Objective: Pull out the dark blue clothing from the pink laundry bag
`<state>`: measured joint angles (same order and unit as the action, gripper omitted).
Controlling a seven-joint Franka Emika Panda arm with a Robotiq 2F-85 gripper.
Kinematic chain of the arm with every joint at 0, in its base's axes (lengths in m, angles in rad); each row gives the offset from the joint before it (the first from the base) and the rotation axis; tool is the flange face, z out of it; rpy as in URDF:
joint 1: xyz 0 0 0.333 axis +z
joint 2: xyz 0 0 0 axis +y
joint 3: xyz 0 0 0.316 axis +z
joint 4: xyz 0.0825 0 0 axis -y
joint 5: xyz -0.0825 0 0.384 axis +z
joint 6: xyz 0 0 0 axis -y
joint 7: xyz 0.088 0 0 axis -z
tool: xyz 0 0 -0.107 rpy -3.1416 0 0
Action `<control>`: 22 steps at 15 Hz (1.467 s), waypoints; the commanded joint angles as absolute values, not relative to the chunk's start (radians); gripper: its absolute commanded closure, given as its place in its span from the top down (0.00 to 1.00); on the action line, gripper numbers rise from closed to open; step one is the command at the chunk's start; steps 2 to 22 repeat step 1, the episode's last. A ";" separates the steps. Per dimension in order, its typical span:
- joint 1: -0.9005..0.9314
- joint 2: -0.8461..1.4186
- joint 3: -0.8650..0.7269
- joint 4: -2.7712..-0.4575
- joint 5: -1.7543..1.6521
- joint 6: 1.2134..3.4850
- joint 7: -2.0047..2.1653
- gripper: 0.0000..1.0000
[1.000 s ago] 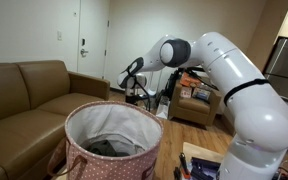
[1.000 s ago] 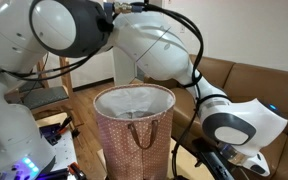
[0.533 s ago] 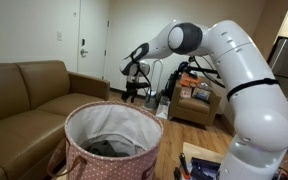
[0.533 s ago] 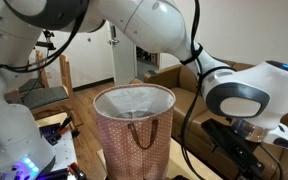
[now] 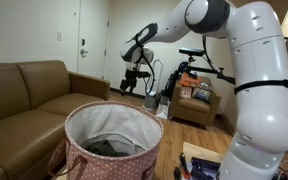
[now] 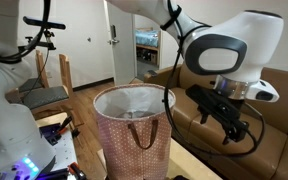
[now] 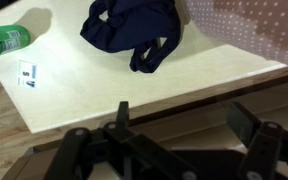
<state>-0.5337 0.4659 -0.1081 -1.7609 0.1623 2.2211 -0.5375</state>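
The pink laundry bag [image 5: 112, 150] stands upright in both exterior views [image 6: 134, 130], with a greyish dark cloth [image 5: 108, 147] in its white-lined bottom. In the wrist view the dark blue clothing [image 7: 134, 30] lies crumpled on a pale wooden surface, next to the bag's patterned side [image 7: 256, 25]. A dark bit of the clothing shows at the bottom edge of an exterior view. My gripper [image 7: 184, 125] is open and empty, well above the clothing. It hangs in the air behind the bag's rim in an exterior view [image 5: 134, 72] and beside the bag in an exterior view [image 6: 239, 125].
A green bottle [image 7: 6, 40] and a small card [image 7: 26, 72] lie on the pale surface near the clothing. A brown sofa [image 5: 24, 100] stands beside the bag. A cardboard box [image 5: 196, 95] and a chair [image 6: 44, 95] stand further off.
My arm has risen and swung, lifting the gripper higher and away from the bag. The bag and its contents have not moved.
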 commanded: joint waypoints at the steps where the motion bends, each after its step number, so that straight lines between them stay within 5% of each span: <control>1: -0.505 0.436 -0.127 -1.783 0.174 2.192 -0.554 1.00; 22: -0.505 0.436 -0.127 -1.783 0.174 2.192 -0.554 1.00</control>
